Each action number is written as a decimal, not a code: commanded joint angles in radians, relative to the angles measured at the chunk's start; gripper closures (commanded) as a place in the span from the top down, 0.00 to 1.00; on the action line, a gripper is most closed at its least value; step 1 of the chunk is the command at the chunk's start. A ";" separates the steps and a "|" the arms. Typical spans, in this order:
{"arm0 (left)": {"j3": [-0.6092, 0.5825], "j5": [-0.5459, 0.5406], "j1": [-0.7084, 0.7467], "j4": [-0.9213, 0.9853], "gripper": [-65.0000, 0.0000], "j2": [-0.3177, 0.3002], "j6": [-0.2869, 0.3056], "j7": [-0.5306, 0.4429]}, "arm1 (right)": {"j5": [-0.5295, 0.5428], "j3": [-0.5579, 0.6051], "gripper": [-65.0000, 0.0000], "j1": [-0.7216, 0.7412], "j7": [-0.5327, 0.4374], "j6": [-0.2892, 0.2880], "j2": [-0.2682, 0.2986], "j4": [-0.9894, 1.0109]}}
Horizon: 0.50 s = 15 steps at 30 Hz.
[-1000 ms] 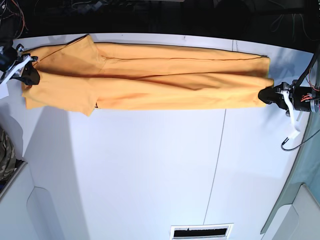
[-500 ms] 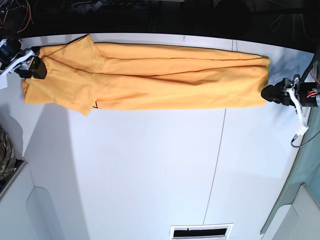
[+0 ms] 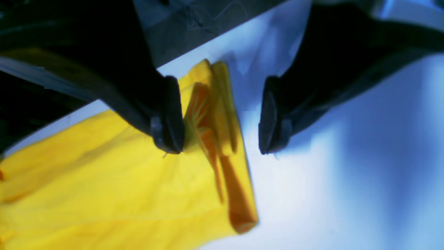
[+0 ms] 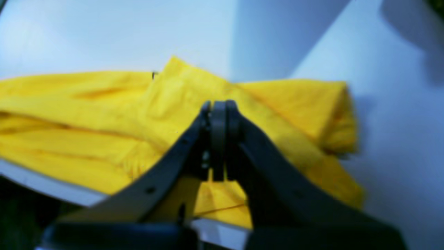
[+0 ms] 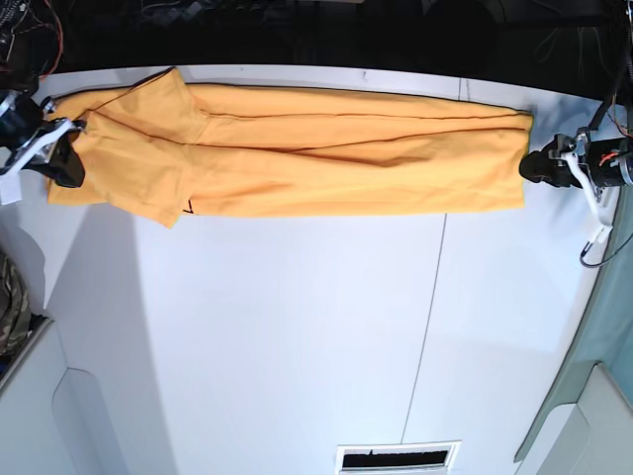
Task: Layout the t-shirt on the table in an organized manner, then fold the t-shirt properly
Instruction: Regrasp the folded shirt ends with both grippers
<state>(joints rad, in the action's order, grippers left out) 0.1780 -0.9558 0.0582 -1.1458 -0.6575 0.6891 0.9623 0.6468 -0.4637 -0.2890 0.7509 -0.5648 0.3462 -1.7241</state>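
The t-shirt (image 5: 297, 148) is lying along the far part of the white counter (image 5: 297, 336), folded into a long narrow band that is stretching nearly from one side edge to the other. Creases are running down its length, and one sleeve is poking out toward the near side at the collar end.

The left hand (image 5: 534, 166) is sitting just beside the hem end of the band. In the left wrist view its two black fingers (image 3: 168, 118) are standing wide apart, one over the yellow cloth and the other over bare counter, with the bunched hem edge (image 3: 222, 146) lying between them; neither is gripping it.

The right hand (image 5: 61, 158) is sitting at the opposite, collar end. In the right wrist view its fingers (image 4: 218, 139) are pressed tightly together, hovering over the shirt, and no cloth is showing between them.

A thin dark seam (image 5: 427, 327) is running across the counter.
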 commanded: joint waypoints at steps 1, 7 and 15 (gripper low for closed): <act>0.013 -0.015 -0.007 -0.013 0.58 -0.018 0.009 -0.038 | -0.012 0.023 0.00 0.017 -0.023 0.000 0.014 0.018; 0.013 0.027 0.001 -0.013 0.58 0.043 0.009 -0.039 | -0.071 0.171 0.00 0.078 -0.074 0.000 0.014 0.231; 0.012 0.149 0.047 -0.013 0.58 0.070 -0.019 -0.090 | -0.062 0.237 0.00 0.116 -0.074 -0.001 0.013 0.323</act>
<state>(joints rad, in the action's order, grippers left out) 0.1848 -0.8280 0.1059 -1.1519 -0.5724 0.6800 0.8478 0.5766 -0.2245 -0.1741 0.6800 -0.5610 0.3466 -1.3918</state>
